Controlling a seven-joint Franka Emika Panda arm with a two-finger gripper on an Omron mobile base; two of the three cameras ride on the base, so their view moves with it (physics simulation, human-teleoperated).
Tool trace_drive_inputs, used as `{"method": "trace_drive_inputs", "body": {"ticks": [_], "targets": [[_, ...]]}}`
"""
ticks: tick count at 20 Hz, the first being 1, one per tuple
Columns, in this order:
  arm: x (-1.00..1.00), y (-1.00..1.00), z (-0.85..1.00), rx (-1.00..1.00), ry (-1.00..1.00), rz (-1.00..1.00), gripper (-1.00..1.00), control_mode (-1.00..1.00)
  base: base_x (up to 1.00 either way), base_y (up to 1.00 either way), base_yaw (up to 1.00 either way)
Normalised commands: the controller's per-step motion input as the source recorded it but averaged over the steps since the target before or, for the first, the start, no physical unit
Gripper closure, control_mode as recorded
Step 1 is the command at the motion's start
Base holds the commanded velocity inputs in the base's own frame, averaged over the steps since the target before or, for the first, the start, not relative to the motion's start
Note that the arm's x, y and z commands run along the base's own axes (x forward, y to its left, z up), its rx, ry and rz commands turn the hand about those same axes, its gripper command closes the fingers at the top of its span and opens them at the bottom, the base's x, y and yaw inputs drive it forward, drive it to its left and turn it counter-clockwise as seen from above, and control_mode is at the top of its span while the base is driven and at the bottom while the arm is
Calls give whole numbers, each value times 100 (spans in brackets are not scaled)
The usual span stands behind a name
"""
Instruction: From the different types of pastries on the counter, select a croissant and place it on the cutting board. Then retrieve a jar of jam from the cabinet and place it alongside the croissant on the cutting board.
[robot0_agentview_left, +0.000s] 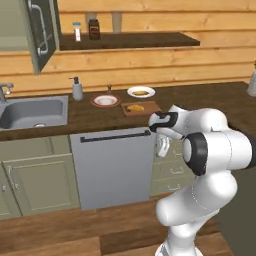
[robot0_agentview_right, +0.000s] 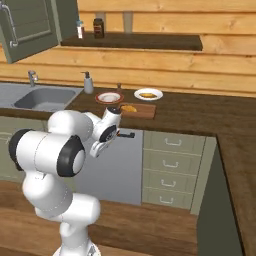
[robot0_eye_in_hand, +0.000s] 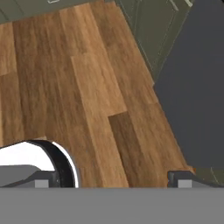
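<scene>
The hand view looks down on the wood floor (robot0_eye_in_hand: 78, 87) and the cabinet fronts (robot0_eye_in_hand: 148, 26), the gripper (robot0_eye_in_hand: 111, 180) empty with its jaws spread wide. Both base views take in the counter (robot0_agentview_left: 210, 100) instead: one croissant (robot0_agentview_left: 135, 107) lies on the cutting board (robot0_agentview_left: 150, 109), with two plates beside it, a red-rimmed one (robot0_agentview_left: 105, 100) left and a white one (robot0_agentview_left: 141, 92) farther back carrying a pastry. One dark jar (robot0_agentview_left: 94, 29) stands on the shelf (robot0_agentview_left: 150, 40) beside the open cabinet door (robot0_agentview_left: 42, 30).

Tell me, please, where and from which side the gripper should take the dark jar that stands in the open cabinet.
Probably around the jam jar's round body, below the lid, approaching level from the front: it stands upright.
</scene>
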Motion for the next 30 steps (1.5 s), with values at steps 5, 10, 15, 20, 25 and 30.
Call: {"method": "trace_drive_inputs", "body": {"ticks": [5, 10, 15, 20, 25, 30], "targets": [[0, 0, 0, 0, 0, 0, -100, 100, -61, 99, 2], [0, 0, 0, 0, 0, 0, -100, 100, -4, 100, -1], [0, 0, 0, 0, 0, 0, -100, 100, 0, 100, -2], [0, 0, 0, 0, 0, 0, -100, 100, 0, 100, -3], [0, 0, 0, 0, 0, 0, -100, 100, 0, 100, -3], [0, 0, 0, 0, 0, 0, -100, 100, 46, 75, -2]]}}
